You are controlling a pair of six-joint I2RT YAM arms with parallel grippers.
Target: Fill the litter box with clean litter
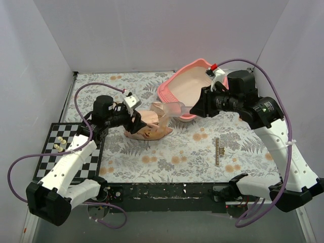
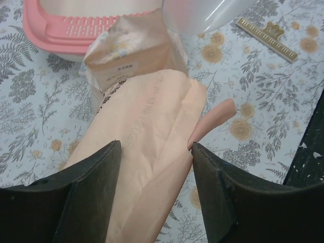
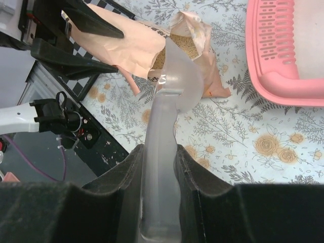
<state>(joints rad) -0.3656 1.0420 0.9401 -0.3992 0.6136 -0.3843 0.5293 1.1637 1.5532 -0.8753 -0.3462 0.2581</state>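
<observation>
Gripping: right claw (image 3: 159, 152) on scoop (image 3: 174, 86) | left claw (image 2: 154, 147) open around bag (image 2: 152, 111) flap | scoop at bag mouth

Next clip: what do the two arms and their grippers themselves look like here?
The left arm and right arm both have white link shells, black joint housings and black bases. A purple cable loops off each. The left gripper and right gripper have broad, black, wedge-shaped fingers. A small red tab sits by the right wrist.

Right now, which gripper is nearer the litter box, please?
Right: the right gripper is beside the litter box rim; the left gripper is farther off, at the bag.
</observation>
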